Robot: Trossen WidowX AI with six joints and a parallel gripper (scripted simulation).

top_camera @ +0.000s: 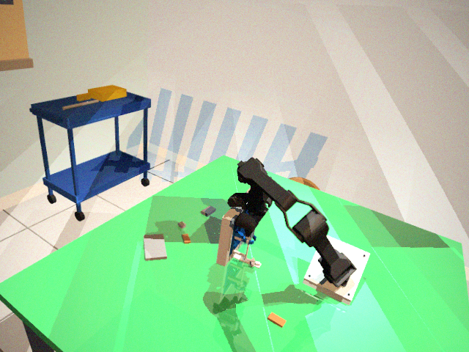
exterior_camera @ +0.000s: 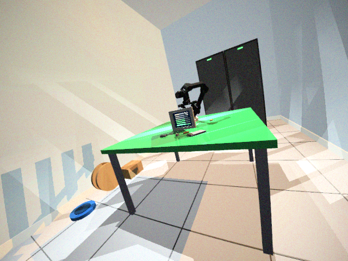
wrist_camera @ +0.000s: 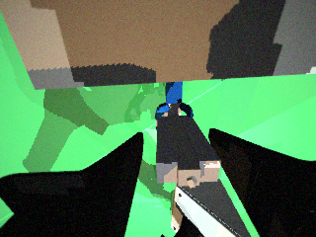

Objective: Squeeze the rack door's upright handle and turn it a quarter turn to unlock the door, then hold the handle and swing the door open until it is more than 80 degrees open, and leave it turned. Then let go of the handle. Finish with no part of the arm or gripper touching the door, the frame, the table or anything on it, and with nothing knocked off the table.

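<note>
you had the gripper (top_camera: 248, 229) (exterior_camera: 187, 107) (wrist_camera: 175, 134) partly open and holding nothing, at the handle side of the rack (top_camera: 224, 242) (exterior_camera: 171, 119) (wrist_camera: 133, 39). the handle (top_camera: 248, 248) (wrist_camera: 180, 140) stood in front of the rack, seen between your spread fingers in the wrist view; contact could not be confirmed. a pale slab (top_camera: 154, 248) (exterior_camera: 198, 132) lay beyond the rack's opposite side.
</note>
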